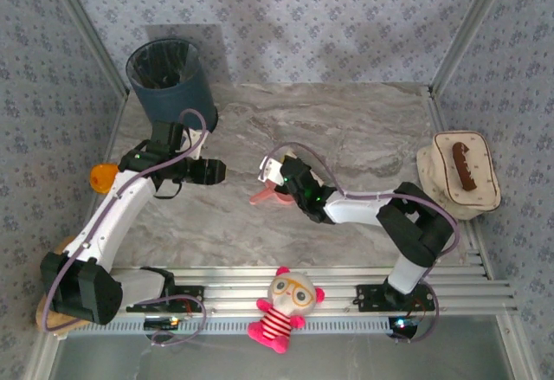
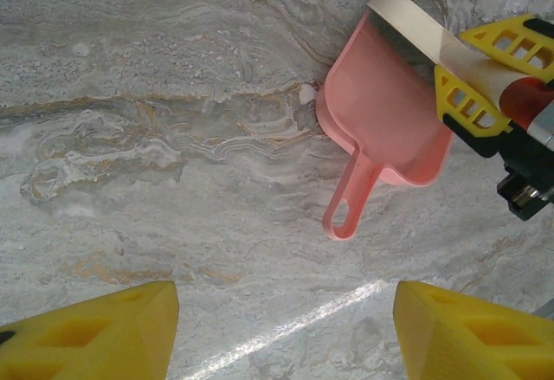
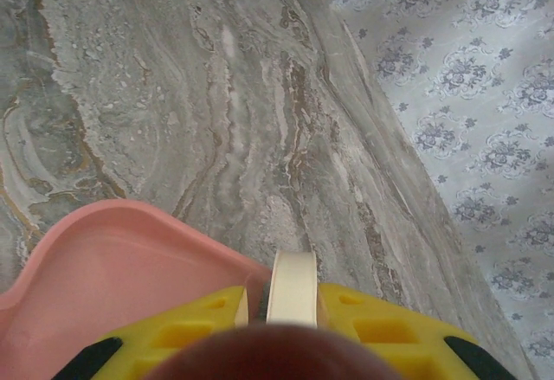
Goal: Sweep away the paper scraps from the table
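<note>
The paper scraps are out of view. On the marble table (image 1: 346,129) lies a pink dustpan (image 1: 262,196) (image 2: 381,112) (image 3: 112,267), its handle pointing toward the left arm. My right gripper (image 1: 290,181) (image 3: 290,306) (image 2: 480,68) is at the pan's far rim, shut on a flat cream brush handle (image 3: 293,285) (image 2: 415,21). My left gripper (image 1: 216,170) (image 2: 286,328) hovers open to the left of the pan. Its yellow fingers (image 2: 95,337) stand wide apart over bare marble, and the pan's handle loop (image 2: 342,220) lies just beyond them.
A dark blue bin (image 1: 170,81) stands at the back left, close behind the left arm. An orange toy (image 1: 104,175) sits at the left edge. A cream bag (image 1: 437,181) lies at the right edge, a plush doll (image 1: 286,306) on the front rail. Wallpapered walls (image 3: 467,94) enclose the table.
</note>
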{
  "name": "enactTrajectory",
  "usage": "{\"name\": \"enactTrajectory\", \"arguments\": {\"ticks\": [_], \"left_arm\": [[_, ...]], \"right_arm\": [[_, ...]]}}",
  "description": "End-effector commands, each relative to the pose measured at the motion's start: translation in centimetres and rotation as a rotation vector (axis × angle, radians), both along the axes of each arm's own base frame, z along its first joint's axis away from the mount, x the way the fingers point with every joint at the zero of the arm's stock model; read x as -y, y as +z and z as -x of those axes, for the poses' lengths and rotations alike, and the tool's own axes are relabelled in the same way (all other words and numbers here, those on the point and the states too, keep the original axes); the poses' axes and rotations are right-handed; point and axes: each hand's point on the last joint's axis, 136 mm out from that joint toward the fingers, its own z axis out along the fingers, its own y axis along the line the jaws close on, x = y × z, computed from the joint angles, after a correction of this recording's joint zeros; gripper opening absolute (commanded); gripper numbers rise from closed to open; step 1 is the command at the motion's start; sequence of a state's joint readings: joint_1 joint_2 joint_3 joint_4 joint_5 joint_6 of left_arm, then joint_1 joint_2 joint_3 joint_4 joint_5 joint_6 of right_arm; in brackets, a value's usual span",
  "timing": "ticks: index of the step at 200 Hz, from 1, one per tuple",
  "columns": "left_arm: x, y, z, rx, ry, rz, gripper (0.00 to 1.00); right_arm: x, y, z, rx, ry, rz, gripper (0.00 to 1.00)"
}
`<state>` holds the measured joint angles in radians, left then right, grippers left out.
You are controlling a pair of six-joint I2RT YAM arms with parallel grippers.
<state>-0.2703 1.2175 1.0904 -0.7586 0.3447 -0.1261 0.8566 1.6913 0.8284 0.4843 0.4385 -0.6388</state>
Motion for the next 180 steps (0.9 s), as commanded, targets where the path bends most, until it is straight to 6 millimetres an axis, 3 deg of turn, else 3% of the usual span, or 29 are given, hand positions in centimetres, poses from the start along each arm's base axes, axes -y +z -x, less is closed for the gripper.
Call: {"name": "enactTrajectory", "arguments": {"ticks": [1,96,180], "left_arm": [[0.1,0.6,0.1,0.007,0.002,0.017,0.67],[0.1,-0.2,0.2,-0.025,-0.005,0.008,0.69],[0.2,-0.3,0.2,-0.032,-0.013,0.006,0.70]], "right_arm": [[-0.4,-0.8,0.4,0.009,0.002,0.011,0.15],[-1.7,-3.7,2.6,-0.056,0.012,0.002,0.36],[-2.1,-4.3,3.8,-0.069,0.003,-0.021,0.55]]}}
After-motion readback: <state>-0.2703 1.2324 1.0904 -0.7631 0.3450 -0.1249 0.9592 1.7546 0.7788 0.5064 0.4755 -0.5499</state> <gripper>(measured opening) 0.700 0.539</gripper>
